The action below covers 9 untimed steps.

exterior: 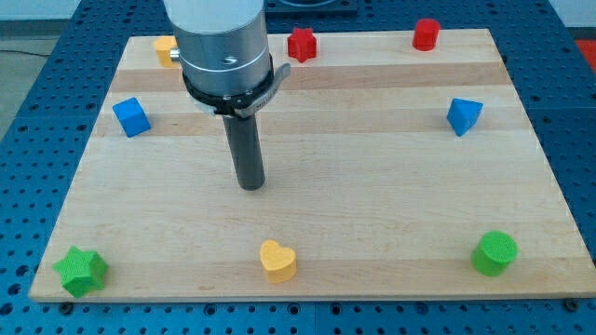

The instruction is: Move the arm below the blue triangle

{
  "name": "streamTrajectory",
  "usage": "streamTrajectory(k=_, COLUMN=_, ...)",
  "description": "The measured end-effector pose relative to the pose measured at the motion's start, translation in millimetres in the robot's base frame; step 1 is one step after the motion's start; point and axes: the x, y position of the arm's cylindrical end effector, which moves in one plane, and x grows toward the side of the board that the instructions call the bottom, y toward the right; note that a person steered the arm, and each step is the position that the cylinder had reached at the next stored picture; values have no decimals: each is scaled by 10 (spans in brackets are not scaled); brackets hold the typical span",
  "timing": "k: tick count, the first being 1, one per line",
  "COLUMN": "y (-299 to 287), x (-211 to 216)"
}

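Pale wooden board [372, 186] on blue pegboard [37, 93]; clawless rod, my tip [250, 186] mid-frame, well left of blue triangle [464, 115].

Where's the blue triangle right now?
The blue triangle sits near the board's right edge, below the red cylinder and above the green cylinder, far right of my tip.

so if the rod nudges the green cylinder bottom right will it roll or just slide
The green cylinder appears to stand on its flat end, so it would probably slide, not roll. It looks squat, so tipping seems unlikely. A push off its centre may let it turn and slip aside. My tip is far from it, toward the view's left.
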Motion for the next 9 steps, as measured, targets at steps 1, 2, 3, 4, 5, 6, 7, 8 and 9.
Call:
streamTrajectory(k=1, y=57, x=-15)
streamTrajectory(k=2, y=86, x=-27)
streamTrajectory(k=3, y=86, x=-27)
streamTrajectory(k=4, y=155, x=-27)
streamTrajectory(k=5, y=155, x=-27)
streamTrajectory(k=6, y=527, x=-27)
streamTrajectory(k=7, y=1055, x=-27)
streamTrajectory(k=8, y=1295, x=-36)
streamTrajectory(k=9, y=1370, x=-37)
